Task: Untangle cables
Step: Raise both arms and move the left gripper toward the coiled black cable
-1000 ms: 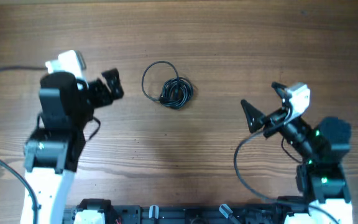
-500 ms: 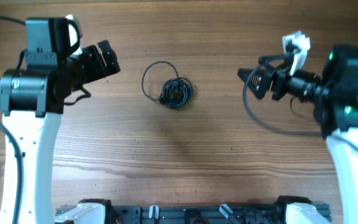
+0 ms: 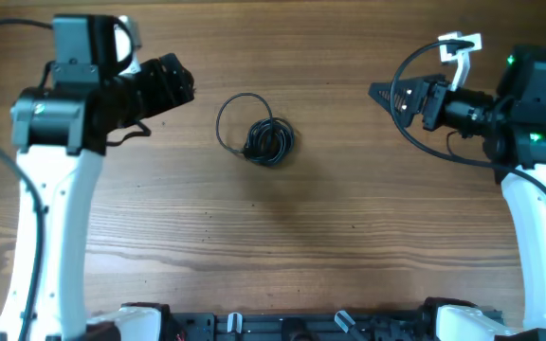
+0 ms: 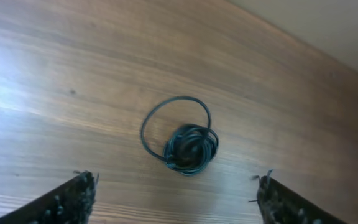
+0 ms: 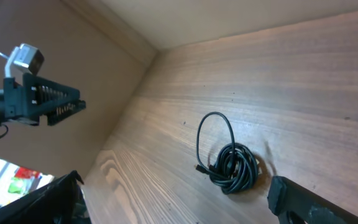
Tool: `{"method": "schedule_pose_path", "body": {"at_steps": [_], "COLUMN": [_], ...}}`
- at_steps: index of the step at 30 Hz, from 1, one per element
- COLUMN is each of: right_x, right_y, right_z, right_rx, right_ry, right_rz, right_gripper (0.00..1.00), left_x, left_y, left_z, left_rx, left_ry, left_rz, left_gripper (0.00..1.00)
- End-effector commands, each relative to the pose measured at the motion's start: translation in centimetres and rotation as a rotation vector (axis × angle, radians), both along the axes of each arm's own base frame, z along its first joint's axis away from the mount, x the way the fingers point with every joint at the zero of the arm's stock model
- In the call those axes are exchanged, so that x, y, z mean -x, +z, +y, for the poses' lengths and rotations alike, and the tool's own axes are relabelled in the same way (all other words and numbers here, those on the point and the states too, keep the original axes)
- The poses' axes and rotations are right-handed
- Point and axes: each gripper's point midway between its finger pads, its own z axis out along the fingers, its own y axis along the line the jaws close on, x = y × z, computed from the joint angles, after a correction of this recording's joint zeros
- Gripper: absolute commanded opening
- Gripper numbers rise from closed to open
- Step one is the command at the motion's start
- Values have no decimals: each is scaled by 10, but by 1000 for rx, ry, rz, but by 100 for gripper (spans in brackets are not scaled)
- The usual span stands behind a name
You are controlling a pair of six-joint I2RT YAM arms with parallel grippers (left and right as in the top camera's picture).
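Both my arms have swung up to flank the cables (image 3: 262,138), unmoved at the middle of the desk (image 3: 273,237), one loop trailing off a knotted coil. My left gripper (image 3: 175,80) and right gripper (image 3: 392,97) gape empty; untangling has yet to begin.

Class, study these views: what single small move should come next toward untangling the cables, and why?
Probably lower the left gripper toward the loose loop of the cables. Both it and the right gripper are open and hover clear of the knotted coil, which lies untouched between them; the left looks nearer.
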Motion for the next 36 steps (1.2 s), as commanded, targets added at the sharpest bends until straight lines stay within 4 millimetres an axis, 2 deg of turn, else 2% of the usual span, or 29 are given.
{"method": "schedule_pose_path", "body": {"at_steps": [1,3,6,10,14,19,24,26,28,31,34,35,36], "right_x": [-8,-6,-6,-7,-8,-8,-7,-7,-7,-7,-8,-8,-9], "right_y": [1,1,-1,-8,-16,-22,-25,-25,-25,-26,-27,-28,-29], "right_z": [3,8,13,16,16,12,11,11,11,11,9,8,7], "right_rx": [30,30,41,77,110,134,142,142,142,147,154,158,163], "right_ry": [-41,-27,-23,-44,-68,-94,-98,-98,-98,-103,-114,-119,-124], "right_rz": [17,17,19,35,58,80,90,95,95,95,100,102,104], "right_gripper": [100,100,100,100,100,100,100,100,100,100,100,99,100], "left_x": [-13,-15,-20,-31,-45,-62,-77,-81,-84,-88,-89,-90,-90], "left_y": [-39,-60,-95,-128,-153,-173,-198,-208,-217,-228,-236,-236,-235], "left_z": [-36,-55,-70,-94,-117,-135,-147,-149,-149,-147,-152,-153,-154], "left_rx": [49,37,-4,-43,-60,-51,6,26,31,19,13,11,6], "left_ry": [-29,-67,-28,-46,-83,-97,15,64,111,176,171,169,169], "left_rz": [130,187,276,309,297,268,285,297,307,307,302,297,293], "left_gripper": [76,75,75,74,75,78,78,75,66,63,49,38,13]}}
